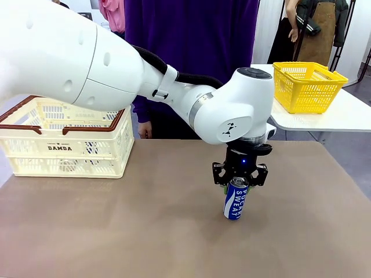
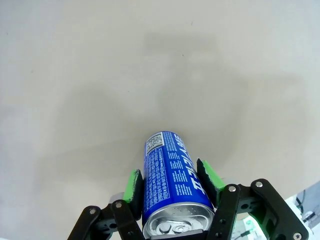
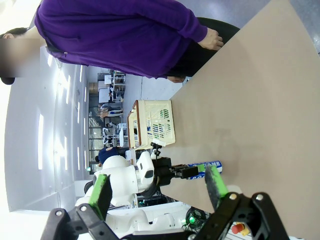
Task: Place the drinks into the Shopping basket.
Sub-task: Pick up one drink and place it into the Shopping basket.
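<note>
The big white left arm is nearest the camera, sweeping in from the picture's left and reaching across the middle of the table. At the far left sits the Shopping basket, cream with a brown rim, handles folded inward, its top open to receive things from above. Moving right, the left gripper points straight down over a blue can that stands upright on the table, well apart from the basket. In the left wrist view the green pads press both sides of the can near its silver top, so the jaws are closed on it (a high grip probably keeps the fingers off the table). Whether the can's base has left the surface I cannot tell. Farther right, a yellow mesh basket sits on a separate white table. The right gripper holds nothing, its fingers spread wide
</note>
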Robot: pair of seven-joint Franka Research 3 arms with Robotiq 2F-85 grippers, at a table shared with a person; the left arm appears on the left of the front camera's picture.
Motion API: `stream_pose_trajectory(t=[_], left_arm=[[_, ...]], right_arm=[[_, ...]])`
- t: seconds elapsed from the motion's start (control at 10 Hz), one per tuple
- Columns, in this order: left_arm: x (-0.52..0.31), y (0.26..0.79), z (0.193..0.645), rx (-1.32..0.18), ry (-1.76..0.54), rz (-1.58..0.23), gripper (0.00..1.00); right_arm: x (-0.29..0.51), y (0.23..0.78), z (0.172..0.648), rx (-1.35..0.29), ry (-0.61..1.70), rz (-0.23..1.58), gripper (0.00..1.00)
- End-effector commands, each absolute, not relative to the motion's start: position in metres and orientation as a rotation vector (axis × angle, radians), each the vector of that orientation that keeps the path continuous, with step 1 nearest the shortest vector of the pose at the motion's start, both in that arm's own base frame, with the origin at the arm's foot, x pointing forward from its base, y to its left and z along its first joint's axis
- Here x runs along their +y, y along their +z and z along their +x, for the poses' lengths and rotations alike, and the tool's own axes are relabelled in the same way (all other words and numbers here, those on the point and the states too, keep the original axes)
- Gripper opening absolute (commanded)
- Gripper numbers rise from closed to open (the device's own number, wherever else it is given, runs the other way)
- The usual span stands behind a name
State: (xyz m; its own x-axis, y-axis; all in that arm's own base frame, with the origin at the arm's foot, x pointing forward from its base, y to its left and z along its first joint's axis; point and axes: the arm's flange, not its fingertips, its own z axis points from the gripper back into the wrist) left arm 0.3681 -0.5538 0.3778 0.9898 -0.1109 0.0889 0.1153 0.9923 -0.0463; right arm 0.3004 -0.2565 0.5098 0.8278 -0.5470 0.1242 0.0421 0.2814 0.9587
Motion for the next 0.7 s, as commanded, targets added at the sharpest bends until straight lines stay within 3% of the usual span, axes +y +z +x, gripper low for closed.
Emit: stream_pose_trajectory(t=[0.0, 0.3, 0.6], left_arm=[[-0.538, 0.397, 0.37, -0.068, -0.107, -0.07, 0.0], [-0.5, 0.479, 0.367, -0.139, -0.149, -0.108, 0.0], [-0.461, 0.542, 0.365, -0.099, -0.308, -0.161, 0.0]], right_arm=[[-0.257, 0.511, 0.301, -0.503, -0.394, 1.244, 1.0], [-0.257, 0.511, 0.301, -0.503, -0.394, 1.244, 1.0], [-0.257, 0.511, 0.301, -0.503, -0.394, 1.244, 1.0]])
